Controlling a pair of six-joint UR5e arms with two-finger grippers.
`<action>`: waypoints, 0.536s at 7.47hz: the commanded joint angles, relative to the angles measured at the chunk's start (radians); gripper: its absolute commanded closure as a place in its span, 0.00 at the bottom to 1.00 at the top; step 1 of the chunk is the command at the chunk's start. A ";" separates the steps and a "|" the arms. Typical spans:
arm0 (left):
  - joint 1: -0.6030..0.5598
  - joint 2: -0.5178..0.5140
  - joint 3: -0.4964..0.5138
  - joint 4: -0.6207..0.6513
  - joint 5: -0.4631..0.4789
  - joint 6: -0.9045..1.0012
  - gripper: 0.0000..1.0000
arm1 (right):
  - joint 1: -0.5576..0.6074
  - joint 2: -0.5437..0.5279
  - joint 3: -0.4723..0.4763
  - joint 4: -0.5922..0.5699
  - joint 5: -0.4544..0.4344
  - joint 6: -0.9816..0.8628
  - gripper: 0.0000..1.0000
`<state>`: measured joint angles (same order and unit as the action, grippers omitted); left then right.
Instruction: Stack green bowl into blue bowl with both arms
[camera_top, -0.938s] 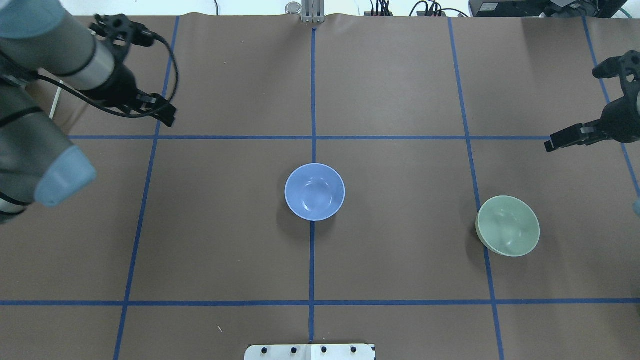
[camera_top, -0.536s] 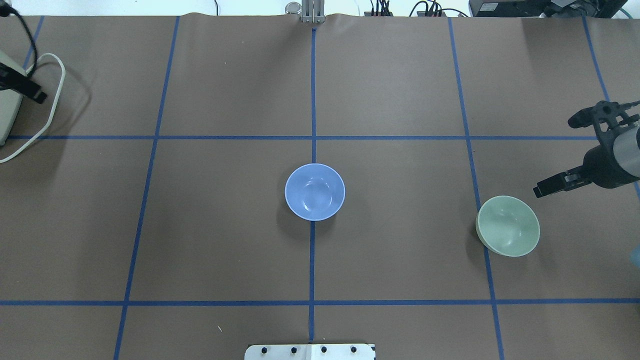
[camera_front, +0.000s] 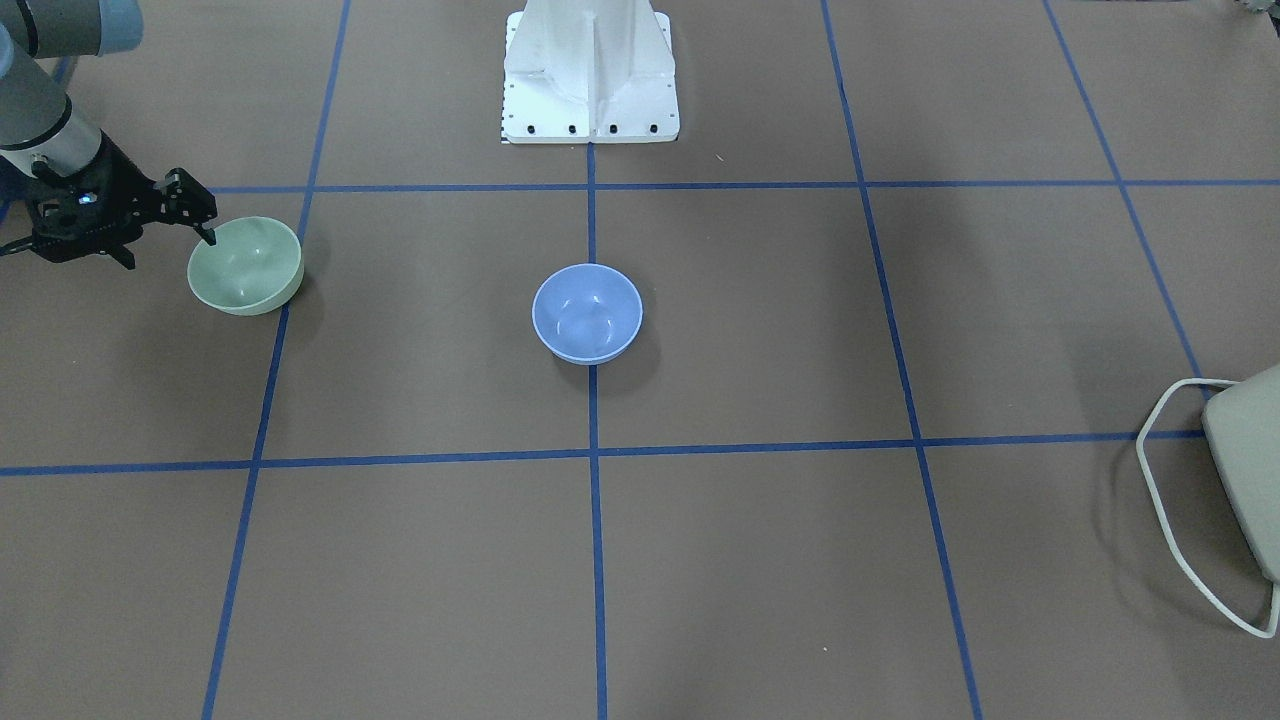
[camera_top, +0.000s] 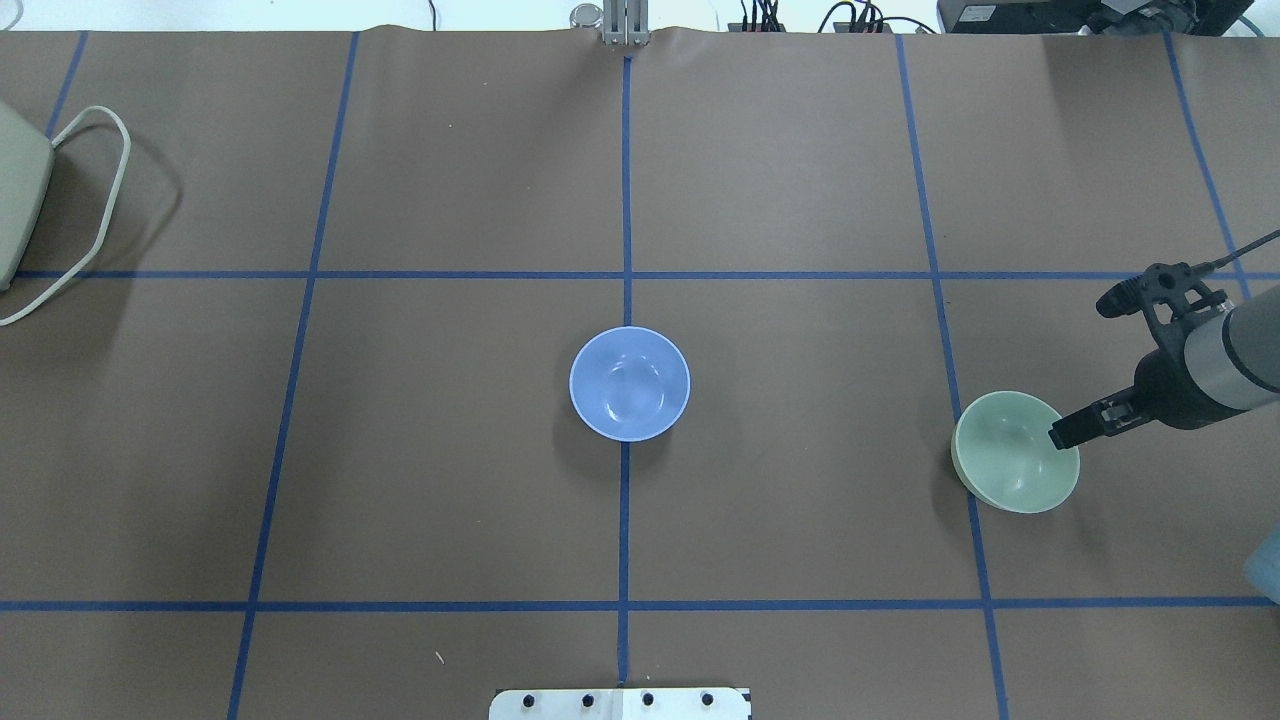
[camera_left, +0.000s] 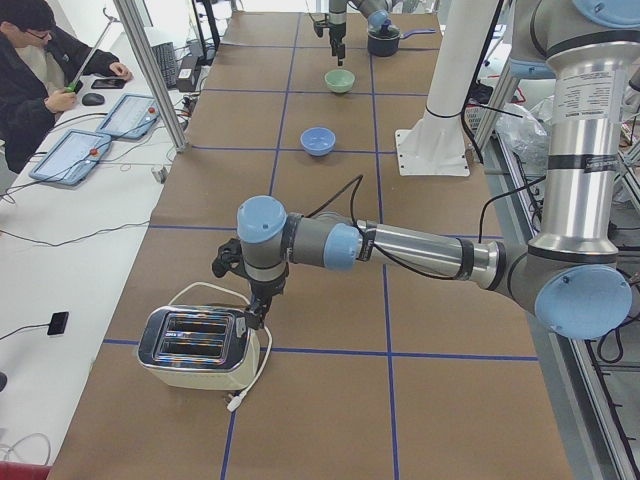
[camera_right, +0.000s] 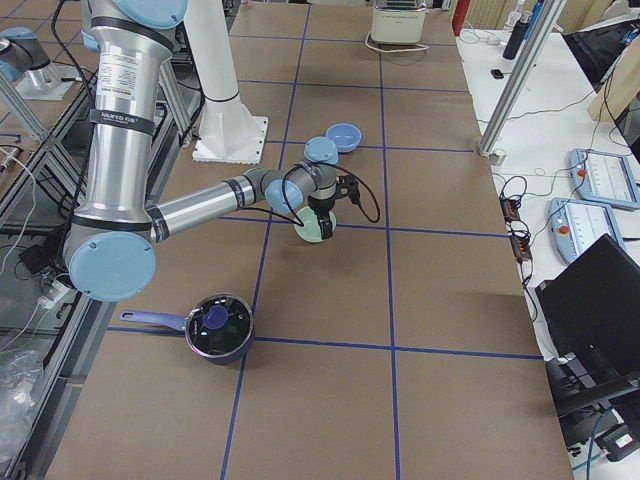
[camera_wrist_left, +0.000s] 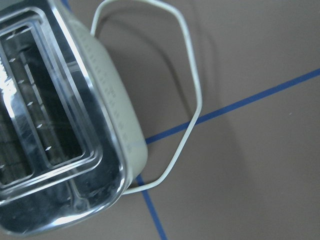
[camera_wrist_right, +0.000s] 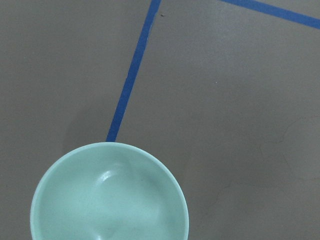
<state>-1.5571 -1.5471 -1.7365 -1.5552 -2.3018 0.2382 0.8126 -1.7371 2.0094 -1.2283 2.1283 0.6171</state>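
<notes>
The green bowl sits upright at the table's right side; it also shows in the front view and the right wrist view. The blue bowl sits upright and empty at the table's centre. My right gripper hangs straight down over the green bowl's right rim; its fingers look apart and hold nothing. My left gripper shows only in the exterior left view, just above a toaster; it is open.
A cream and chrome toaster with a white cord stands at the table's far left. A dark pot with a lid stands beyond the green bowl. The white stand is at the robot's edge.
My left arm has swung out of the overhead view to the left, uncovering the toaster. My right gripper has moved toward the robot to the green bowl's rim. The bowls have not moved.
</notes>
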 joint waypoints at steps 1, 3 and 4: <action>-0.031 0.024 0.006 0.006 0.002 0.015 0.02 | -0.044 -0.004 -0.073 0.091 -0.036 0.001 0.12; -0.032 0.025 0.008 0.004 0.004 0.015 0.02 | -0.053 0.025 -0.141 0.131 -0.042 0.001 0.34; -0.032 0.025 0.009 0.004 0.004 0.016 0.02 | -0.053 0.034 -0.144 0.131 -0.039 0.001 0.78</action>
<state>-1.5885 -1.5224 -1.7290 -1.5504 -2.2986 0.2533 0.7620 -1.7173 1.8836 -1.1059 2.0890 0.6181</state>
